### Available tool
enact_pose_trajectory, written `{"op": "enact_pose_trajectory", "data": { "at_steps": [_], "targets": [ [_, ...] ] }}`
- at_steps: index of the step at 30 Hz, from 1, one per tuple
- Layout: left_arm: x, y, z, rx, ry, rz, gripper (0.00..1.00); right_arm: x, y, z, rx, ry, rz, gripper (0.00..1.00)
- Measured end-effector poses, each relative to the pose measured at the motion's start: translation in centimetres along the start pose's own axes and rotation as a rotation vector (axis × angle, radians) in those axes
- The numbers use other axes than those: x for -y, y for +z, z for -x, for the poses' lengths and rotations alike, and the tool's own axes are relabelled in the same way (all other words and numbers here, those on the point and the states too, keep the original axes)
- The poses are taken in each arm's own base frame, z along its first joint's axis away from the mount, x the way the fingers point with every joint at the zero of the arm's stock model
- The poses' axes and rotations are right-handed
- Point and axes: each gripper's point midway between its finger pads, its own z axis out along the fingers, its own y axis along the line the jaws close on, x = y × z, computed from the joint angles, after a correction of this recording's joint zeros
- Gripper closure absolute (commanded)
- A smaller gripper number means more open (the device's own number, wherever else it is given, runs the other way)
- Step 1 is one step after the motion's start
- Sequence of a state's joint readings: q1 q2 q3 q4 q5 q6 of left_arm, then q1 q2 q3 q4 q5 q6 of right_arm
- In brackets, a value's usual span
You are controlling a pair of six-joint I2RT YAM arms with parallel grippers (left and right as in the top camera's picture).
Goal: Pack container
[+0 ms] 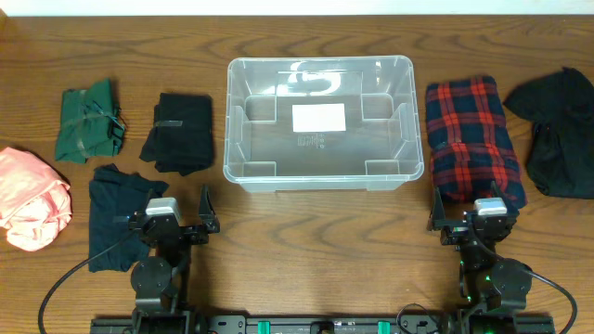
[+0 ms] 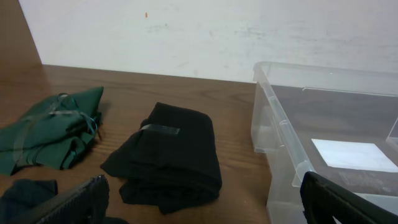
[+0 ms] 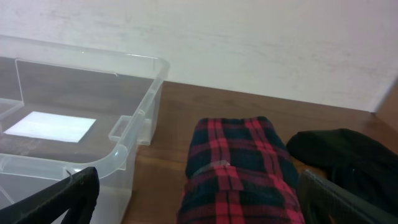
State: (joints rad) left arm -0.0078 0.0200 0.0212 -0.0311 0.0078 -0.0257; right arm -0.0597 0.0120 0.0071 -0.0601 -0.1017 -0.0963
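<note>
On the brown wooden surface (image 1: 316, 223), a folded black garment (image 1: 179, 132) lies just ahead of the left jaws, with a dark green bundle (image 1: 88, 122) farther left. A dark teal cloth (image 1: 111, 204) sits left of those jaws, a pink one (image 1: 32, 198) beyond it. Ahead of the right jaws lies a red plaid fold (image 1: 473, 139), with a black heap (image 1: 560, 130) to its right.

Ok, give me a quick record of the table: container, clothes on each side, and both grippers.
container: centre, empty, white label on bottom
left of it: green garment, black folded garment, dark blue garment, pink garment
right of it: red plaid garment, loose black garment
left gripper: open, holding nothing
right gripper: open, holding nothing
</note>
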Motion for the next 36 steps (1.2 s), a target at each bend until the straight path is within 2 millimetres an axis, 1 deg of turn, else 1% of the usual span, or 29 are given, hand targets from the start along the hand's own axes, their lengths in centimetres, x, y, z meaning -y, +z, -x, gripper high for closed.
{"op": "enact_pose_trajectory", "data": {
  "at_steps": [5, 11, 36],
  "targets": [
    [-0.15, 0.0, 0.05, 0.002, 0.046, 0.009, 0.02, 0.5, -0.01, -0.13, -0.006, -0.002, -0.029, 0.01],
    [-0.2, 0.0, 0.07, 0.002, 0.061, 0.012, 0.02, 0.77, -0.02, -0.19, -0.009, -0.003, -0.045, 0.01],
    [-0.21, 0.0, 0.05, 0.002, 0.075, 0.013, 0.02, 0.83, -0.02, -0.2, -0.01, -0.003, -0.048, 0.01]
  ]
}}
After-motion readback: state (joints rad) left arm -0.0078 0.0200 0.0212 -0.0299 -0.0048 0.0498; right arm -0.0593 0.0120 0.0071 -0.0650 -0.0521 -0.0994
